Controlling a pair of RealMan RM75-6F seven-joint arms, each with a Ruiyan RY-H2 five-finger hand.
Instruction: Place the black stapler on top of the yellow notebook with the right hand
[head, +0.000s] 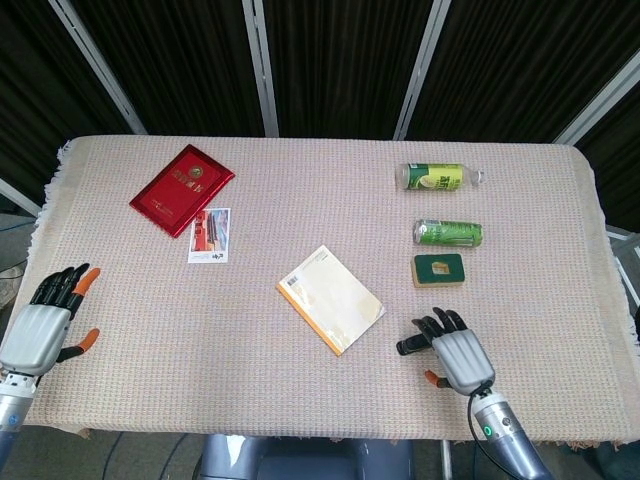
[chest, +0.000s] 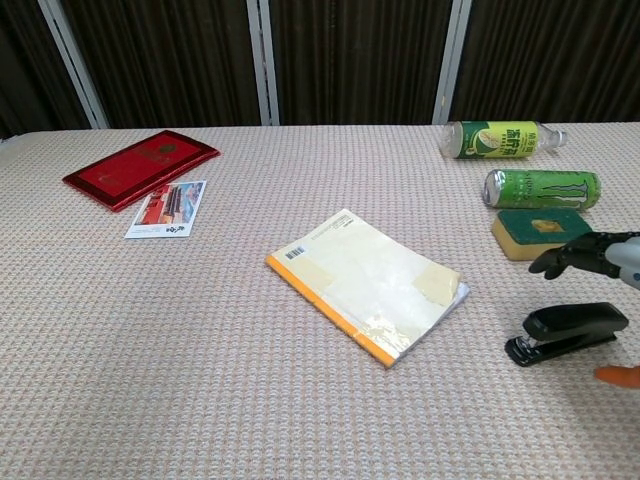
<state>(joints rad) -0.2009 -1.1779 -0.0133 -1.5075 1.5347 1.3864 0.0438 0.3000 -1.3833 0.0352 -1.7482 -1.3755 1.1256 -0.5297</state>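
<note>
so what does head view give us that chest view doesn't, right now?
Head view only: the left hand at the table's near left edge, open and holding nothing, and the whole right hand over the black stapler, hiding its right end.

Chest view only: the full stapler side-on, with the right hand's fingertips above it and not touching.

Both: yellow notebook, red booklet, photo card, bottle, can, sponge.
</note>
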